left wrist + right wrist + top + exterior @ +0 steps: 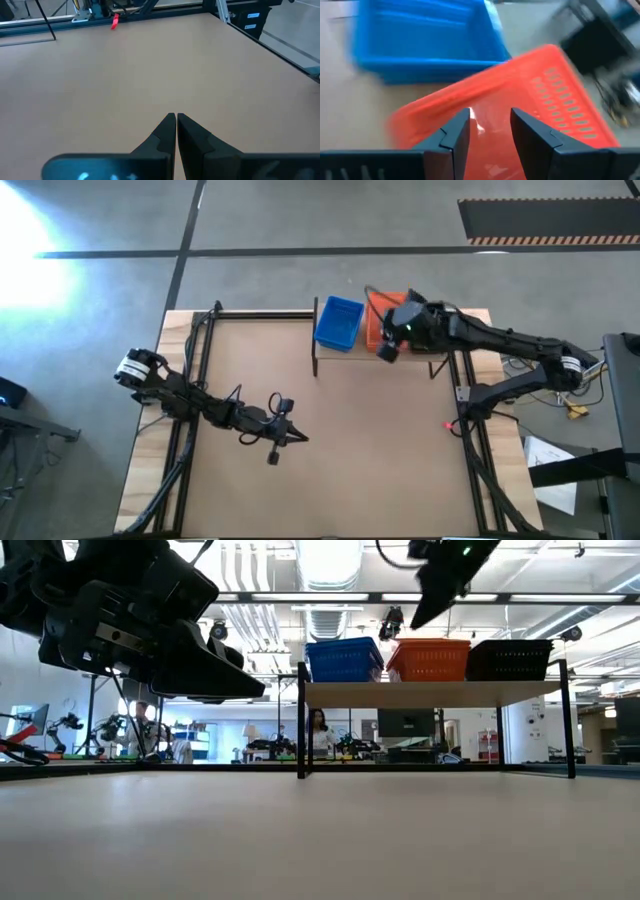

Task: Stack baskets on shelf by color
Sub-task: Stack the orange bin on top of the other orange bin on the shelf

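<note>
From above, your shelf (375,350) stands at the table's (330,440) far edge with the blue baskets (338,322) on its left part and the orange baskets (373,330) just beside them. Your right gripper (388,348) hangs over the orange ones; your left gripper (296,438) waits well apart over bare table.

At table height you see three piles side by side on the shelf (430,692): blue (344,660), orange (429,659), then the black baskets (510,659). The right gripper (425,610) is above the orange pile.

Your left wrist view shows its fingers (165,132) pressed together, empty.

Your right wrist view shows its fingers (457,131) parted above the orange basket (540,100), holding nothing, the blue one (425,40) alongside.
</note>
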You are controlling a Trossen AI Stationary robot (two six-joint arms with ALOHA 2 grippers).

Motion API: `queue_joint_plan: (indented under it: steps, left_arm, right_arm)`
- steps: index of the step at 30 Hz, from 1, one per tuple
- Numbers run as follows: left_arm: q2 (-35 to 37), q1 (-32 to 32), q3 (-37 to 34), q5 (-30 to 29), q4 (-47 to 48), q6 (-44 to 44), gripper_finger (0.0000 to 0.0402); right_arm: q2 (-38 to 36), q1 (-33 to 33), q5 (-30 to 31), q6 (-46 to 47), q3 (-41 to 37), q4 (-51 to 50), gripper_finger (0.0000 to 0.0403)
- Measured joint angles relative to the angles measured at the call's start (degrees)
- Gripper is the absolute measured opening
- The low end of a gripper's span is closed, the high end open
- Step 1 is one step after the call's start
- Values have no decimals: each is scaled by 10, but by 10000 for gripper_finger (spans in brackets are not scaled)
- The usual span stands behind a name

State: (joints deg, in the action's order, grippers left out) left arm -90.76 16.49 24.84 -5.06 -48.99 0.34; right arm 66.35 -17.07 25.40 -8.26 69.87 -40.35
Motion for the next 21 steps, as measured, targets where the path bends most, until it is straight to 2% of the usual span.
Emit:
queue_joint_plan:
  steps: [4,9,11,15,21]
  left_arm:
    - [0,0,0,0,0,0,0]
    - [0,0,0,0,0,0,0]
    - [0,0,0,0,0,0,0]
    - [0,0,0,0,0,0,0]
    - [0,0,-1,0,1,0,0]
  right_arm:
    - [41,-51,-16,47,15,8,129]
    - [100,-77,-168,58,75,-89,112]
    - [121,-77,-210,62,108,-152,105]
    - [149,-71,-223,73,175,-251,91]
    - [143,-68,-223,87,236,-261,73]
